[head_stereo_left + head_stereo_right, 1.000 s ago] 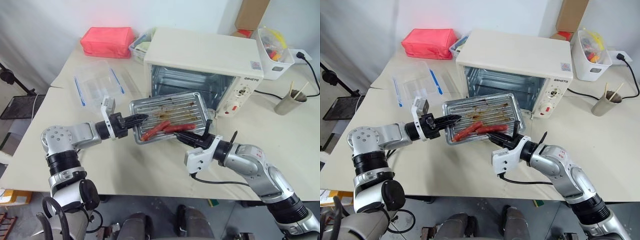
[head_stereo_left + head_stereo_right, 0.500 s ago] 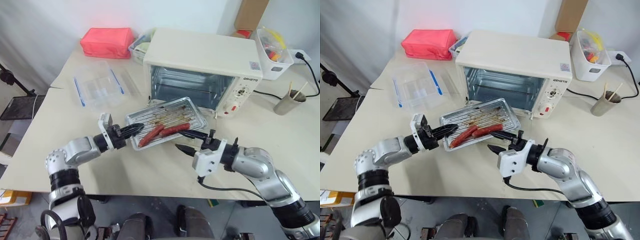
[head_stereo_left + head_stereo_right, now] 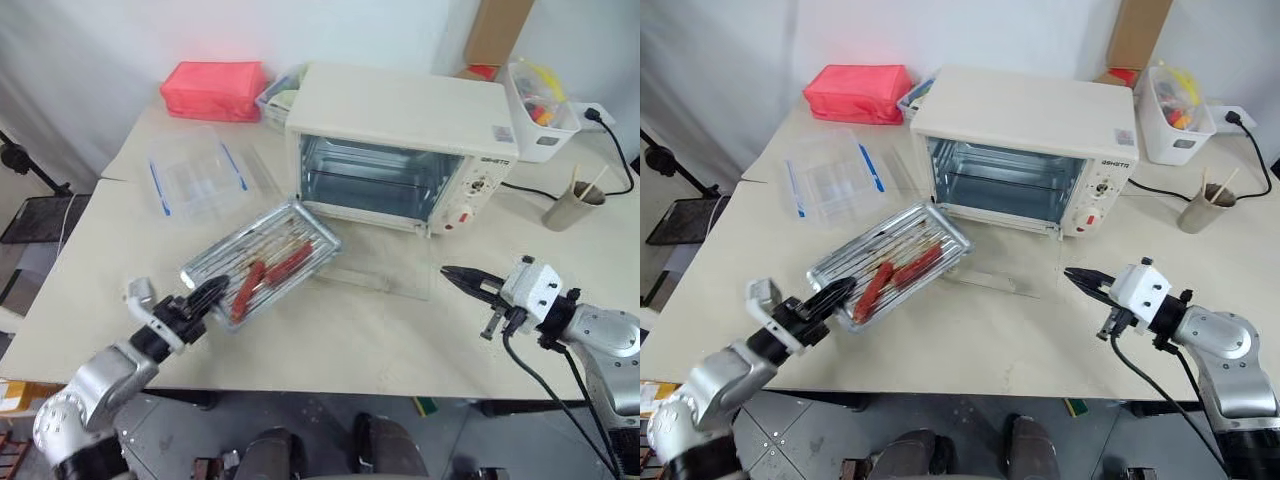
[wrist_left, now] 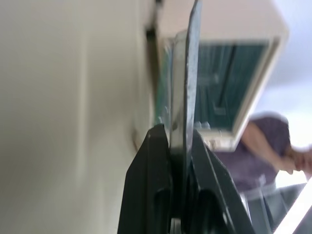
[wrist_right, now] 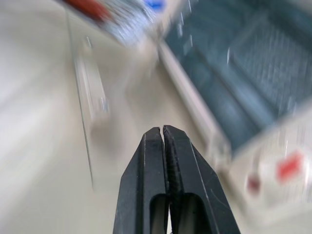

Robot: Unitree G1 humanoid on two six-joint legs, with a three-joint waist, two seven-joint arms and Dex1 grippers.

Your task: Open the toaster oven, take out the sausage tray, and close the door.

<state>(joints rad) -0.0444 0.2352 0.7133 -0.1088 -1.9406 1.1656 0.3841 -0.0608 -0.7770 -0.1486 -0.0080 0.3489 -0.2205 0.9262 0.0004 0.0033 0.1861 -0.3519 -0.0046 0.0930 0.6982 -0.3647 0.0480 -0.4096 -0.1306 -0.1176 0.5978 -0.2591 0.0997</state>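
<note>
The oven (image 3: 400, 150) stood on the table (image 3: 120, 270) with its door (image 3: 385, 265) folded down flat in front of it. The tray (image 3: 262, 262), carrying red sausages (image 3: 270, 277), sat out of the oven, off the door's left end. The left gripper (image 3: 208, 291) was clamped on the tray's near corner. The right gripper (image 3: 452, 273) was pinched shut on nothing, beyond the door's right end.

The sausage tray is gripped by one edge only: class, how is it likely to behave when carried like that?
The sausage tray looks like thin, stiff metal, so it probably won't flop. Clamped at one rim by the left hand, it may sag or twist. The sausages lie loose on the ridged base and could roll if it tilts.
</note>
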